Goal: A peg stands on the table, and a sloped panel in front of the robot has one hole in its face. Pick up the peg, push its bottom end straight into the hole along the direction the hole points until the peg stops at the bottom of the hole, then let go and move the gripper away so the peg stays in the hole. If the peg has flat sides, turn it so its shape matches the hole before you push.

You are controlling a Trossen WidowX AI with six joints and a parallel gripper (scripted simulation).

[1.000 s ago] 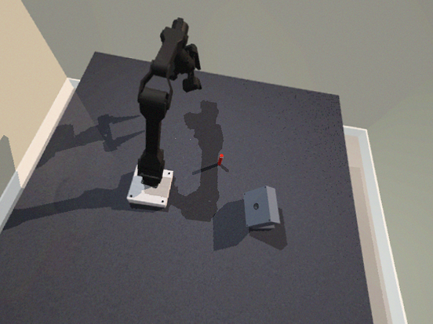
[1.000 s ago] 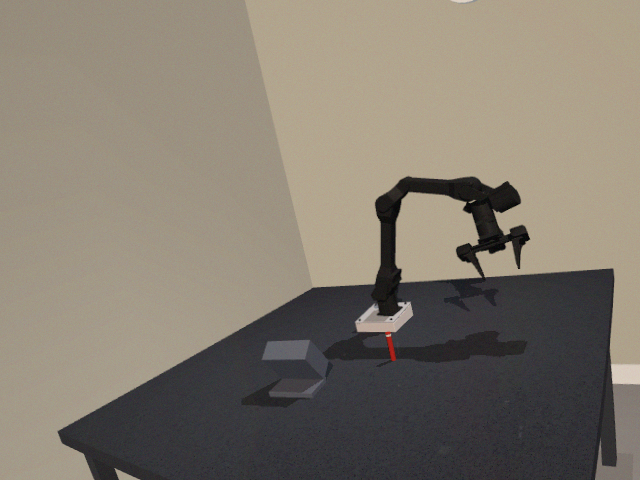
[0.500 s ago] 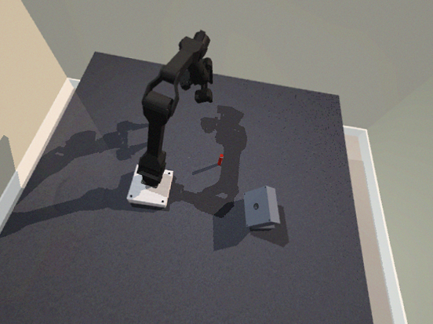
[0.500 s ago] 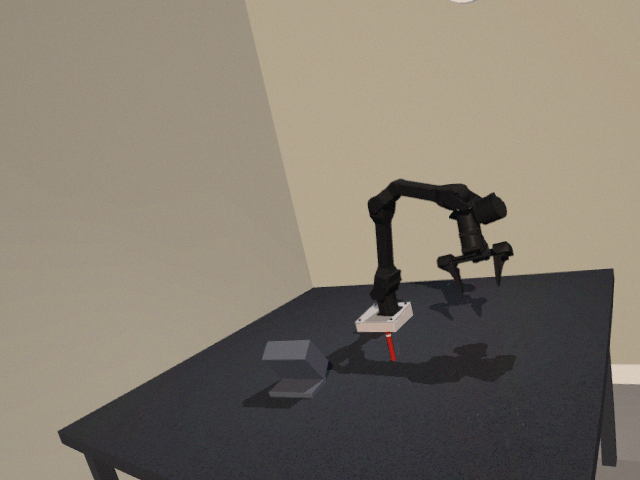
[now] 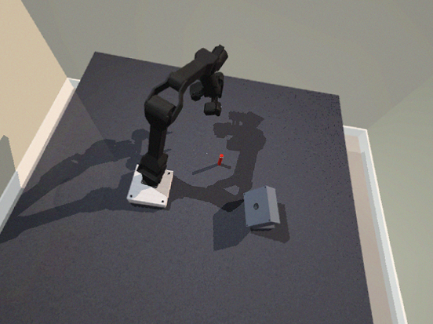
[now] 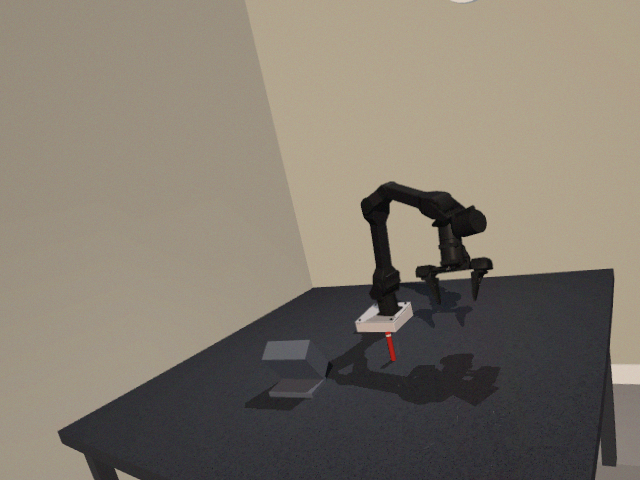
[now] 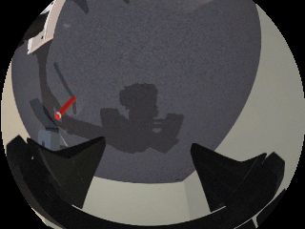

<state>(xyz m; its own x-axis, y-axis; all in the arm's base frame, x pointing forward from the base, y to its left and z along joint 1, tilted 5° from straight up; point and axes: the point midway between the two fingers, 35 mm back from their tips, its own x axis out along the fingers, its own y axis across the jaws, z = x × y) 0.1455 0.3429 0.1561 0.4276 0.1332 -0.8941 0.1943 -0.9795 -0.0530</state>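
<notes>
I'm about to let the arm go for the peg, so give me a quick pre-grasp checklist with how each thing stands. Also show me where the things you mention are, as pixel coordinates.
1. Gripper [image 5: 204, 100] [image 6: 456, 301] [image 7: 149, 145] open, nothing between the fingers: ok.
2. Red peg [image 5: 220, 160] [image 6: 391, 347] [image 7: 67, 107] standing on the table [image 5: 179, 270] [image 6: 444, 434] [image 7: 191, 62]: ok.
3. Gripper lined up over the peg: not ok, it hangs off to one side.
4. Hole [image 5: 255, 205] in the sloped panel [image 5: 261, 218] [image 6: 285, 350] [image 7: 48, 138] unfilled: ok.
5. Peg's shape matches the hole: cannot tell, too small.

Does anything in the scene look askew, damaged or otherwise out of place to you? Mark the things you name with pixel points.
Nothing stands out. The red peg [image 5: 220, 160] [image 6: 390, 347] [image 7: 66, 107] stands upright, the panel's [image 5: 269, 207] [image 6: 285, 350] tilt matches the task's sloped face, and the open gripper [image 6: 456, 301] [image 7: 149, 145] hangs clear of both. I see no visible damage.
</notes>
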